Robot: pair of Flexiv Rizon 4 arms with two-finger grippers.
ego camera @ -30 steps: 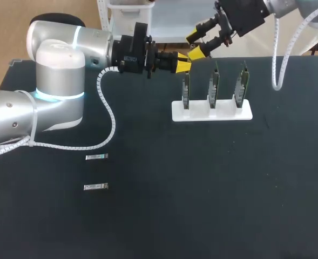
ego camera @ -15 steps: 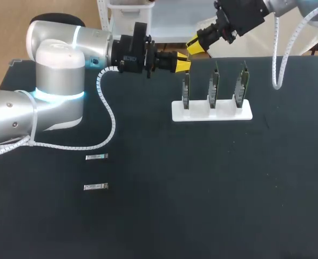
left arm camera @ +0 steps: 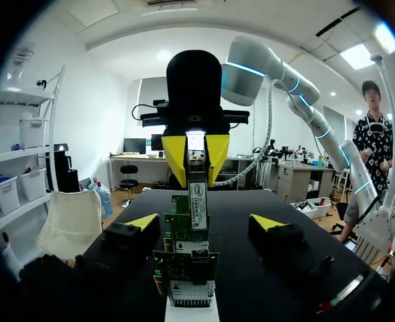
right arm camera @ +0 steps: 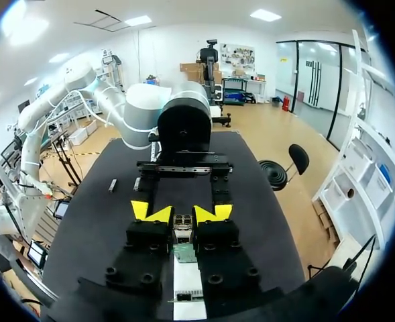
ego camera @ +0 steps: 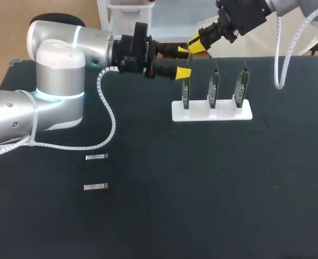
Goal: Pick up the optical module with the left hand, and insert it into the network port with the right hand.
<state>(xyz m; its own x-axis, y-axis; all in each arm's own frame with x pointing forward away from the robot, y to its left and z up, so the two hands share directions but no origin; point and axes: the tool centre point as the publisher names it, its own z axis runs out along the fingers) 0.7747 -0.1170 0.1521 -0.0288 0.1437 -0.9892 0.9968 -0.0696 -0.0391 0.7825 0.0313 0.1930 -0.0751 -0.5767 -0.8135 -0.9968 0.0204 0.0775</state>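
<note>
Judging the handover done — my left fingers (ego camera: 183,72) spread and empty, my right fingers (ego camera: 196,46) clamped on the optical module (left arm camera: 197,194) just above the leftmost network card (ego camera: 186,89) — I reckon only the insertion is left.

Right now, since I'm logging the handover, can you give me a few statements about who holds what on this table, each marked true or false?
1. The right pincer is shut on the optical module. True.
2. The left pincer grips that module too. False: its fingers stand apart and touch nothing.
3. Two spare modules lie flat on the table, near the left arm. True.
4. The white rack carries five boards. False: three boards stand upright in it.
</note>
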